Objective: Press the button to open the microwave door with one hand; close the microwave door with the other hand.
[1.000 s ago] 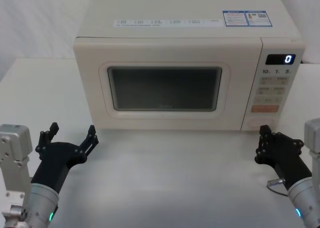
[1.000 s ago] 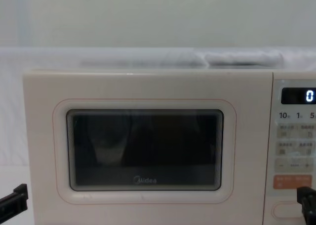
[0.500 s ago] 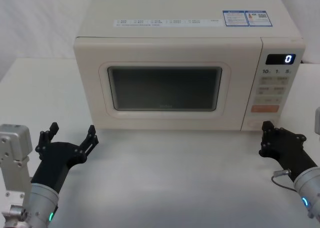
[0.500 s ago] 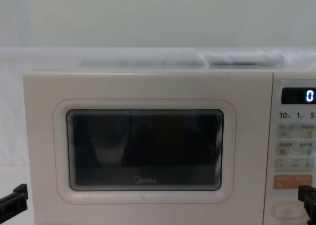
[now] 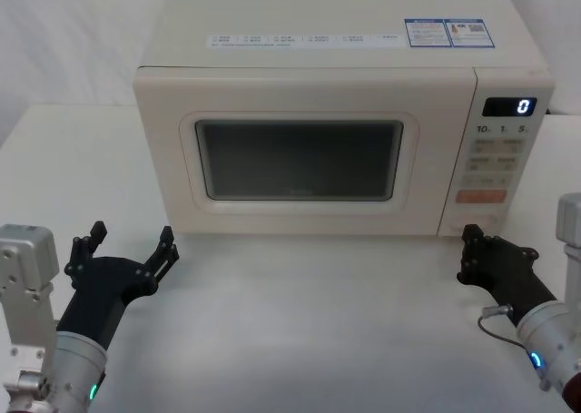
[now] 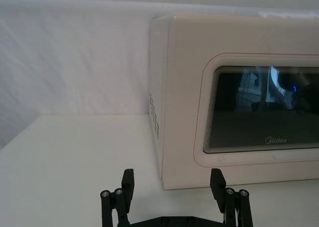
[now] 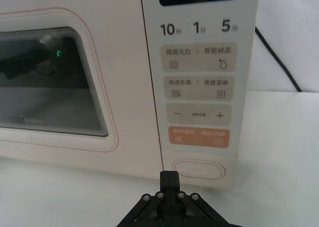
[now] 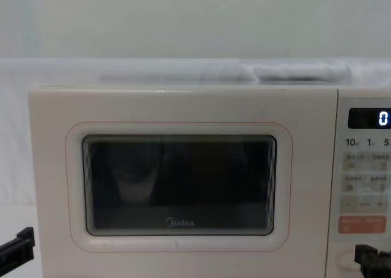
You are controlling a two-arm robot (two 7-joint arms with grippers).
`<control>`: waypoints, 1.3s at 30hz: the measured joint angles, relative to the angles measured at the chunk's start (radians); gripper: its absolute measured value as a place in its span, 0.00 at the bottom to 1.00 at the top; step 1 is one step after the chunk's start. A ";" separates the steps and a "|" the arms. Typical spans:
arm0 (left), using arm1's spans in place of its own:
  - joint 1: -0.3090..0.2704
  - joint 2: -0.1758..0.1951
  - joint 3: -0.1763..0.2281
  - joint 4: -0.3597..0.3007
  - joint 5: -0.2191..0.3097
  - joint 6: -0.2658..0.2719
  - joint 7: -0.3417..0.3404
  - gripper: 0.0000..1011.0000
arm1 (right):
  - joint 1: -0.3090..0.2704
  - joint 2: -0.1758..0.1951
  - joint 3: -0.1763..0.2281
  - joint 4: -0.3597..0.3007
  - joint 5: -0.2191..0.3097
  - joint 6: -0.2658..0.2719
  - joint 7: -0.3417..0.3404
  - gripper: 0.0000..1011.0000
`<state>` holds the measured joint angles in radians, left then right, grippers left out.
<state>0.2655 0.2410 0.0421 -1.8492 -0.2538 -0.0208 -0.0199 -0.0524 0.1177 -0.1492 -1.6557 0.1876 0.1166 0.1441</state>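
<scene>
Cream button (image 7: 198, 169) just ahead, R gripper (image 7: 169, 176) closed

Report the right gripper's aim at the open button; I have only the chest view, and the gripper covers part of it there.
Observer: In the right wrist view the right gripper, fingers shut, points at the door-side end of the button, not its middle.
Operator: Give me the door.
Observer: From the head view, the microwave door sits flush with the front, shut.
Operator: Now the left arm.
Observer: The left gripper hangs open before the door's lower left corner, apart from it.
</scene>
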 joint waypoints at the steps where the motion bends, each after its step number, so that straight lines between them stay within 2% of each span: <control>1: 0.000 0.000 0.000 0.000 0.000 0.000 0.000 0.99 | 0.005 -0.004 -0.001 0.013 0.002 -0.005 0.000 0.00; 14: 0.000 0.000 0.000 0.000 0.000 0.000 0.000 0.99 | 0.041 -0.017 -0.013 0.089 -0.015 -0.029 -0.022 0.00; 39: 0.000 0.000 0.000 0.000 0.000 0.000 0.000 0.99 | 0.106 -0.021 0.005 0.157 -0.024 -0.022 -0.025 0.00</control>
<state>0.2655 0.2410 0.0421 -1.8492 -0.2538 -0.0208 -0.0199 0.0533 0.0971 -0.1437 -1.4991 0.1636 0.0946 0.1191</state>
